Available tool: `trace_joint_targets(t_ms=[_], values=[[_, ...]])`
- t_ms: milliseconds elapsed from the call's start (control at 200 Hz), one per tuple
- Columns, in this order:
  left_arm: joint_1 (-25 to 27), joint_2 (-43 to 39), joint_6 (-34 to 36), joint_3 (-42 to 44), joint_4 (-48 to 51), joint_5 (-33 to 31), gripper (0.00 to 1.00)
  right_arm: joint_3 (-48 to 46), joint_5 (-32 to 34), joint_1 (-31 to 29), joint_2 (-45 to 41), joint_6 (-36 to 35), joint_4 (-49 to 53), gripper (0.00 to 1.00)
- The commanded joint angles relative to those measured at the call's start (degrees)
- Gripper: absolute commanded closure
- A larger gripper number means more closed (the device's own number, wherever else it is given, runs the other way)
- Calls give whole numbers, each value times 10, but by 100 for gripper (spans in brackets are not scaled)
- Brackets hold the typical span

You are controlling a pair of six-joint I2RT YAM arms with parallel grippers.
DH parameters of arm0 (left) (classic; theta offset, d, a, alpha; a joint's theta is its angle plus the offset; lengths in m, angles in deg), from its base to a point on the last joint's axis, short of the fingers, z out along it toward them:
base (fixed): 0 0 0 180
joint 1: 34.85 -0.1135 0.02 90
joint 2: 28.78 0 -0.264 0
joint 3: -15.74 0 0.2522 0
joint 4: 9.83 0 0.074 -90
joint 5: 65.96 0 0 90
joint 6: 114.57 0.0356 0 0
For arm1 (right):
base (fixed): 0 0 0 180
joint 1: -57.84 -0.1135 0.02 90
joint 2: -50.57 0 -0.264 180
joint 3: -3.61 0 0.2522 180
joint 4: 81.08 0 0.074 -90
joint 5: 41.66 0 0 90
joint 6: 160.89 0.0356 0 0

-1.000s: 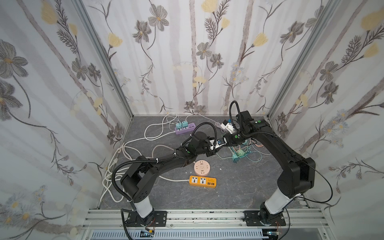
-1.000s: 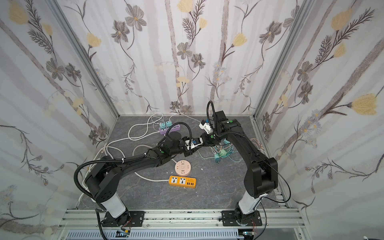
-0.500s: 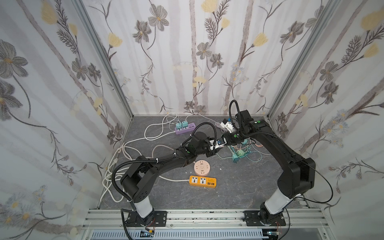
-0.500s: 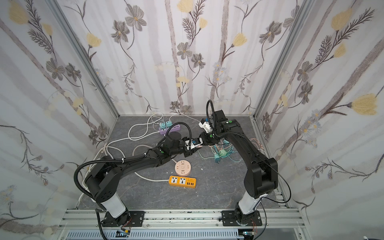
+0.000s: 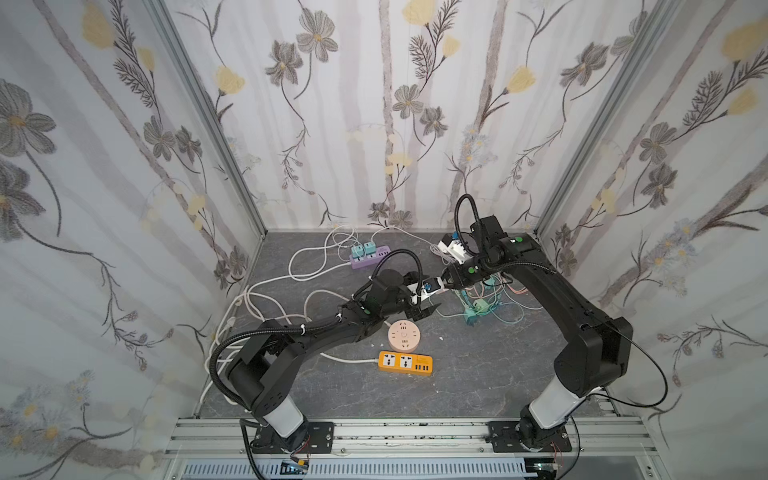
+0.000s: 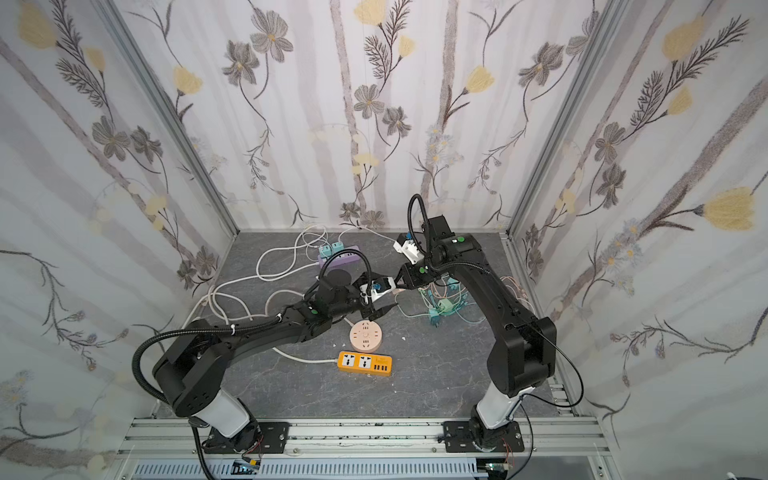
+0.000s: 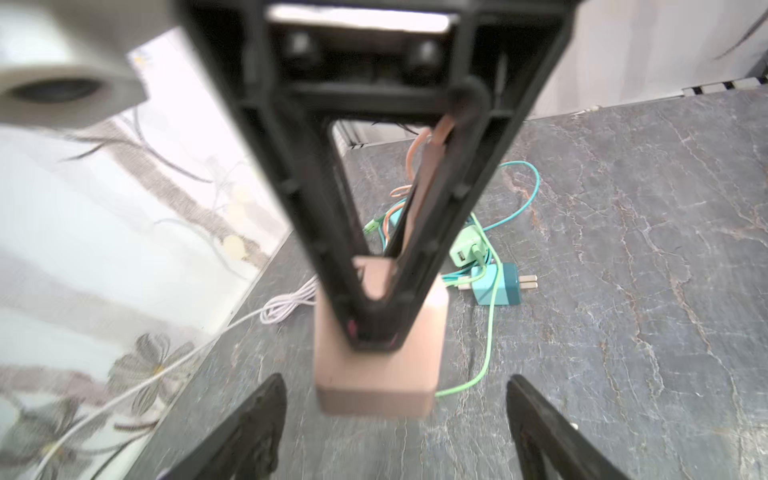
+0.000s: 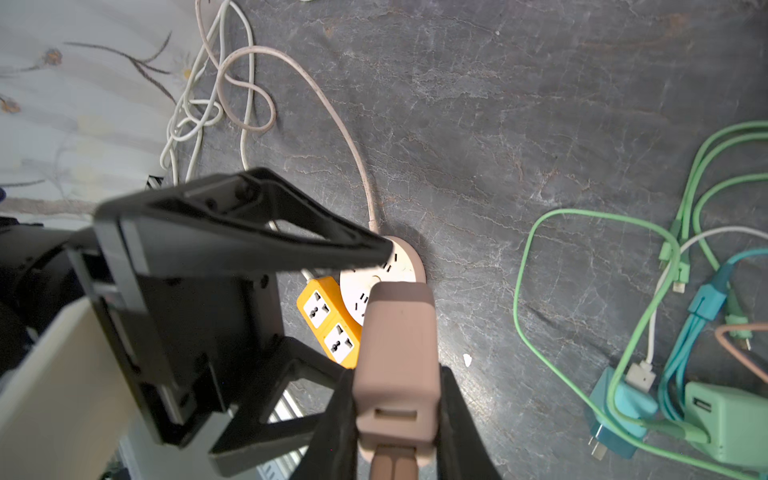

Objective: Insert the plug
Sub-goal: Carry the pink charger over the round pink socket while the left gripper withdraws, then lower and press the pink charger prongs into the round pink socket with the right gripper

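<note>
The plug [image 8: 399,332] is a pink-brown charger block with a pink cable, held in the air. My right gripper [image 8: 397,374] is shut on its sides. In the left wrist view the plug [image 7: 378,365] hangs from the right gripper's fingers [image 7: 316,232], and my left gripper [image 7: 395,378] stands wide open around it without touching. In both top views the two grippers meet mid-floor, left gripper [image 5: 433,298] facing right gripper [image 5: 445,286]. The round pink socket [image 5: 404,334] lies on the floor just in front of them, also showing past the plug in the right wrist view [image 8: 401,266].
An orange power strip [image 5: 405,362] lies in front of the round socket. A purple strip [image 5: 370,257] with two teal chargers sits at the back. Teal and green chargers with tangled cables [image 5: 478,307] lie to the right. White cords [image 5: 257,299] loop along the left wall.
My left gripper has opened wide and let go of the plug. My right gripper has closed on the plug and now holds it alone. My left arm has drawn back a little; my right arm stayed about where it was.
</note>
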Motion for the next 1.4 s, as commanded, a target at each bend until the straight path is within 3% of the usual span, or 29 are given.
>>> trace_joint_targets(t_ms=[0, 115, 240, 510, 595, 795, 1399], values=[[-18, -58, -90, 69, -89, -61, 0, 1, 16, -28, 25, -134, 19, 100], [-48, -138, -198, 131, -87, -195, 0, 30, 78, -85, 70, -274, 66, 100], [-68, -210, -303, 113, 68, -390, 0, 64, 130, -133, 120, -414, 108, 100], [-110, -277, -500, 122, 249, -597, 0, 173, 201, -203, 238, -499, 137, 100], [-123, -288, -550, 131, 274, -606, 0, 204, 218, -211, 263, -505, 147, 100], [-133, -307, -592, 162, 273, -605, 0, 241, 258, -224, 290, -528, 169, 100], [-145, -293, -618, 169, 287, -585, 0, 235, 243, -256, 305, -540, 162, 100]])
